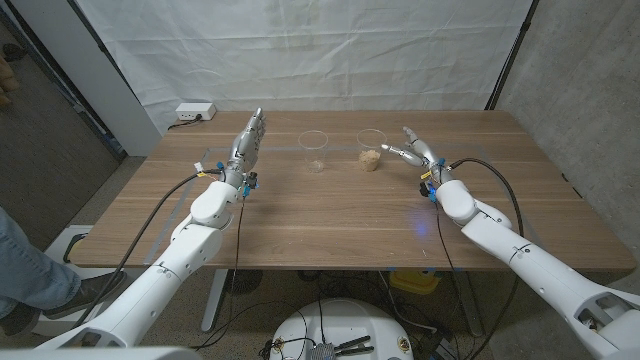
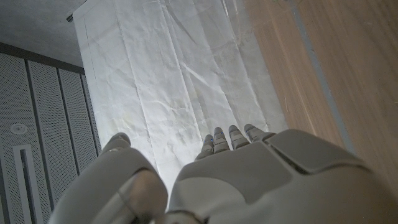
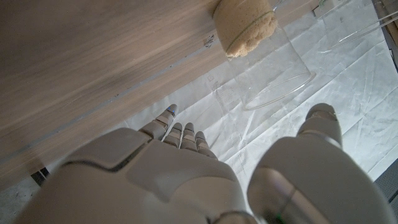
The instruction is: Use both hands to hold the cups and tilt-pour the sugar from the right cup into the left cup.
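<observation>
Two clear plastic cups stand on the wooden table [image 1: 330,215] toward its far side. The left cup [image 1: 314,151] is empty. The right cup [image 1: 371,151] holds brown sugar [image 1: 369,160] at its bottom, and its sugar [image 3: 244,25] also appears in the right wrist view. My right hand [image 1: 415,150] is a short way to the right of the right cup, fingers apart, holding nothing and apart from it. My left hand [image 1: 246,145] stands left of the left cup, fingers stretched out, holding nothing. The left hand [image 2: 249,180] has straight fingers in its wrist view.
A white sheet [image 1: 300,50] hangs behind the table. A white power strip [image 1: 193,112] sits at the far left corner. A person's leg [image 1: 25,265] is at the left edge. Black cables run along both arms.
</observation>
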`<action>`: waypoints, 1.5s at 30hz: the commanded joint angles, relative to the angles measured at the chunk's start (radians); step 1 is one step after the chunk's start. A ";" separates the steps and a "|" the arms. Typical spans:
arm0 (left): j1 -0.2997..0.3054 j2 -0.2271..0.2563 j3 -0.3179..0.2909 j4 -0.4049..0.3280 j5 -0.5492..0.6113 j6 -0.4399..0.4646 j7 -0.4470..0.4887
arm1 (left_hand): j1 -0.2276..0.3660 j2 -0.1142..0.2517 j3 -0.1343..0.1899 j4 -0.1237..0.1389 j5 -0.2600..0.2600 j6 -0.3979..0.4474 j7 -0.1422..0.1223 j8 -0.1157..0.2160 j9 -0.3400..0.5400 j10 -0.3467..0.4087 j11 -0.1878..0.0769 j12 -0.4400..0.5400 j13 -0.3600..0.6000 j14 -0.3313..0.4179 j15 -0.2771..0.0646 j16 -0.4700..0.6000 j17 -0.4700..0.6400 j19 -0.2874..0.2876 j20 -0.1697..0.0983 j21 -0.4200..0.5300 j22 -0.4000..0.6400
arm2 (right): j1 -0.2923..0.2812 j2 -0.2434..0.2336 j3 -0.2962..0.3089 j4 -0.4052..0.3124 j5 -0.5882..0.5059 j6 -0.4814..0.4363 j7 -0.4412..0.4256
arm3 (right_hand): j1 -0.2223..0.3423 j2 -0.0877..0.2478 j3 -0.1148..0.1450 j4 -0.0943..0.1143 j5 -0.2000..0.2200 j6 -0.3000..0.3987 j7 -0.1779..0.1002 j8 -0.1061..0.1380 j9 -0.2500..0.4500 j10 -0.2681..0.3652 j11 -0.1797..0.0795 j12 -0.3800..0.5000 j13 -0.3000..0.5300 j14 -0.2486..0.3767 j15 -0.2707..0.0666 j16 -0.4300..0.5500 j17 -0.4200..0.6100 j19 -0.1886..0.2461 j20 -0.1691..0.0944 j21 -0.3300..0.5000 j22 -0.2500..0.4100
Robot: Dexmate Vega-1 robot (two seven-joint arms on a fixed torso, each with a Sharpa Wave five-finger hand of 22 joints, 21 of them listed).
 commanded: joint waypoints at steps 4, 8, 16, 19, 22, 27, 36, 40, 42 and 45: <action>0.000 0.008 0.004 -0.008 -0.003 0.017 -0.002 | 0.005 -0.001 -0.004 -0.004 -0.003 0.008 0.000 -0.001 0.002 0.001 0.006 -0.002 0.002 0.001 0.007 -0.002 0.003 -0.011 -0.050 -0.002 0.002 | 0.010 0.026 -0.028 0.051 -0.030 0.016 -0.030 | -0.008 -0.007 -0.025 0.004 0.009 0.014 -0.017 0.018 0.001 0.020 -0.032 0.015 0.001 0.014 -0.022 0.014 0.002 0.017 -0.064 0.006 0.001; 0.000 0.009 0.004 -0.007 -0.007 0.022 -0.007 | 0.006 0.000 -0.004 -0.004 -0.003 0.009 -0.001 -0.002 0.002 0.002 0.006 -0.002 0.002 0.001 0.008 -0.002 0.003 -0.012 -0.048 -0.002 0.002 | 0.013 0.037 -0.034 0.063 -0.033 0.011 -0.033 | -0.009 -0.007 -0.029 0.005 0.010 0.022 -0.023 0.021 0.001 0.025 -0.033 0.017 0.000 0.020 -0.028 0.016 0.002 0.021 -0.066 0.008 0.001; -0.004 0.013 0.004 0.000 -0.013 0.026 -0.019 | 0.006 0.001 -0.006 -0.004 -0.003 0.010 0.000 -0.003 0.002 0.002 0.005 -0.003 0.002 0.001 0.009 -0.003 0.003 -0.014 -0.045 -0.003 0.003 | 0.041 0.070 -0.060 0.111 -0.053 0.030 -0.040 | -0.011 -0.003 -0.034 0.007 0.012 0.032 -0.026 0.025 0.001 0.032 -0.034 0.021 0.000 0.027 -0.027 0.018 0.002 0.025 -0.066 0.010 0.001; -0.005 0.013 0.003 0.002 -0.015 0.026 -0.024 | 0.006 0.001 -0.007 -0.003 -0.004 0.009 -0.001 -0.003 0.002 0.002 0.006 -0.004 0.002 0.001 0.009 -0.003 0.003 -0.015 -0.043 -0.004 0.003 | 0.055 0.078 -0.067 0.129 -0.055 0.034 -0.032 | -0.011 -0.002 -0.035 0.007 0.012 0.033 -0.026 0.026 0.000 0.033 -0.033 0.021 0.000 0.027 -0.028 0.018 0.001 0.025 -0.066 0.010 0.001; -0.005 0.015 0.001 0.002 -0.017 0.025 -0.026 | 0.007 0.002 -0.007 -0.003 -0.004 0.010 0.000 -0.004 0.002 0.003 0.006 -0.004 0.002 0.001 0.009 -0.003 0.003 -0.016 -0.042 -0.004 0.003 | 0.064 0.085 -0.072 0.145 -0.058 0.044 -0.031 | -0.011 -0.001 -0.036 0.008 0.013 0.034 -0.026 0.026 0.000 0.035 -0.035 0.022 0.000 0.028 -0.028 0.018 0.001 0.026 -0.066 0.010 0.001; 0.001 0.024 -0.003 -0.010 -0.017 0.034 -0.023 | 0.007 0.002 -0.008 -0.003 -0.004 0.011 -0.001 -0.004 0.002 0.003 0.006 -0.004 0.002 0.001 0.011 -0.004 0.003 -0.016 -0.041 -0.004 0.003 | 0.080 0.099 -0.077 0.178 -0.052 0.064 -0.023 | -0.010 0.002 -0.038 0.009 0.015 0.038 -0.029 0.027 0.000 0.040 -0.036 0.024 0.000 0.031 -0.029 0.018 0.001 0.028 -0.066 0.011 0.001; 0.013 0.030 -0.008 -0.023 -0.021 0.048 -0.013 | 0.007 0.003 -0.010 -0.003 -0.005 0.013 -0.002 -0.005 0.002 0.003 0.004 -0.005 0.002 0.000 0.010 -0.004 0.003 -0.018 -0.040 -0.005 0.003 | 0.100 0.112 -0.099 0.193 -0.075 0.085 -0.018 | -0.007 0.008 -0.041 0.010 0.017 0.047 -0.032 0.030 0.000 0.046 -0.037 0.026 0.000 0.040 -0.029 0.020 0.001 0.034 -0.065 0.013 0.001; 0.015 0.031 -0.008 -0.022 -0.022 0.045 -0.017 | 0.007 0.004 -0.011 -0.003 -0.005 0.013 -0.001 -0.005 0.002 0.003 0.004 -0.006 0.003 0.001 0.010 -0.004 0.004 -0.020 -0.039 -0.005 0.003 | 0.122 0.127 -0.102 0.229 -0.072 0.095 -0.013 | -0.005 0.011 -0.042 0.010 0.019 0.053 -0.032 0.031 0.000 0.054 -0.036 0.029 0.000 0.045 -0.031 0.021 0.001 0.038 -0.063 0.014 0.001; 0.016 0.031 -0.008 -0.022 -0.022 0.045 -0.017 | 0.007 0.004 -0.011 -0.003 -0.005 0.013 -0.001 -0.005 0.002 0.003 0.004 -0.006 0.003 0.000 0.010 -0.004 0.004 -0.020 -0.039 -0.005 0.003 | 0.126 0.130 -0.102 0.233 -0.077 0.094 -0.020 | -0.004 0.012 -0.042 0.010 0.020 0.055 -0.032 0.032 0.000 0.055 -0.036 0.029 0.000 0.046 -0.031 0.021 0.001 0.038 -0.063 0.014 0.001; 0.017 0.030 -0.009 -0.021 -0.024 0.047 -0.014 | 0.008 0.005 -0.012 -0.003 -0.005 0.013 -0.002 -0.006 0.002 0.003 0.003 -0.006 0.003 0.000 0.010 -0.004 0.004 -0.020 -0.039 -0.005 0.003 | 0.127 0.132 -0.099 0.236 -0.074 0.088 -0.021 | -0.003 0.014 -0.043 0.010 0.020 0.056 -0.033 0.032 0.000 0.056 -0.036 0.029 0.000 0.047 -0.030 0.021 0.001 0.038 -0.062 0.014 0.001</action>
